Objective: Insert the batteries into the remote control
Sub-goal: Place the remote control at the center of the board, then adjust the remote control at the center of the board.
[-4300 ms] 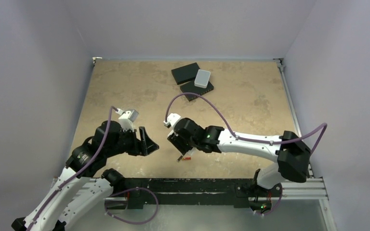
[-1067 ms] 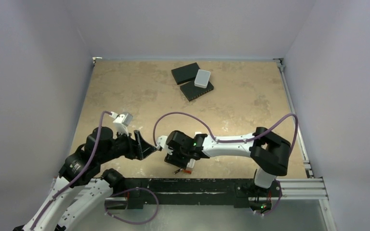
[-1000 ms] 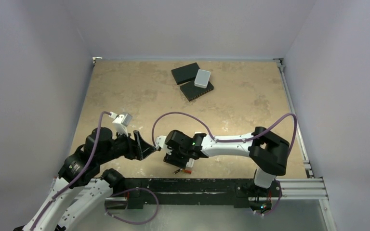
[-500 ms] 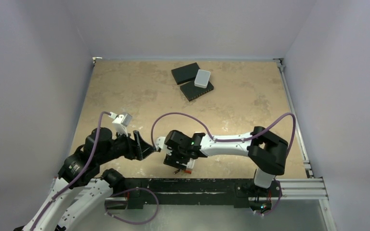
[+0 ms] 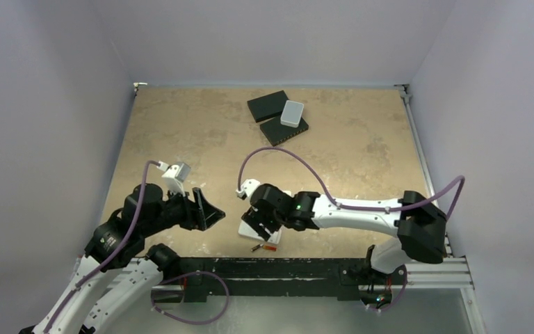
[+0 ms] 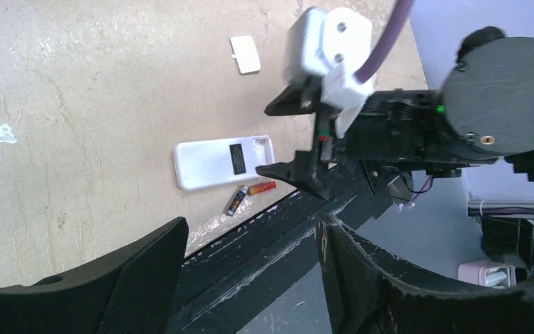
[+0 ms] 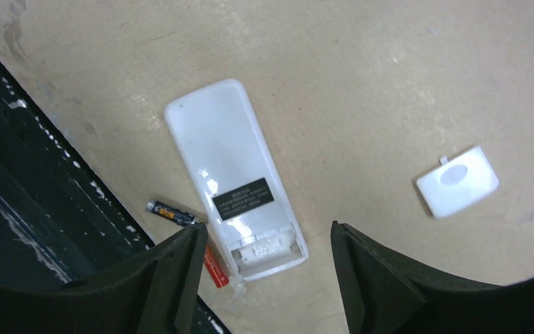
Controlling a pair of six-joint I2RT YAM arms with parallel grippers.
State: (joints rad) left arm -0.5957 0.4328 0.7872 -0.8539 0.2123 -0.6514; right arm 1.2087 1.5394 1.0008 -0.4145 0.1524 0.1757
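Observation:
The white remote control (image 7: 231, 167) lies back-up near the table's front edge, its battery recess (image 7: 267, 251) open and empty. It also shows in the left wrist view (image 6: 212, 163) and, partly under my right gripper, in the top view (image 5: 250, 229). The dark battery (image 7: 170, 211) and the red-orange battery (image 7: 216, 268) lie on the table beside it, between it and the edge. They also show in the left wrist view, dark (image 6: 236, 202) and red-orange (image 6: 263, 187). My right gripper (image 7: 265, 231) hovers open and empty above the remote's recess end. My left gripper (image 5: 207, 211) is open and empty, left of the remote.
The white battery cover (image 7: 457, 181) lies loose on the table beyond the remote. Two black flat boxes (image 5: 267, 106) and a pale grey rounded box (image 5: 292, 113) sit at the far side. The black base rail (image 5: 285, 268) runs along the near edge, close to the batteries.
My right gripper has moved to a spot above the remote. The remote and batteries now lie more in view. The left arm has not moved.

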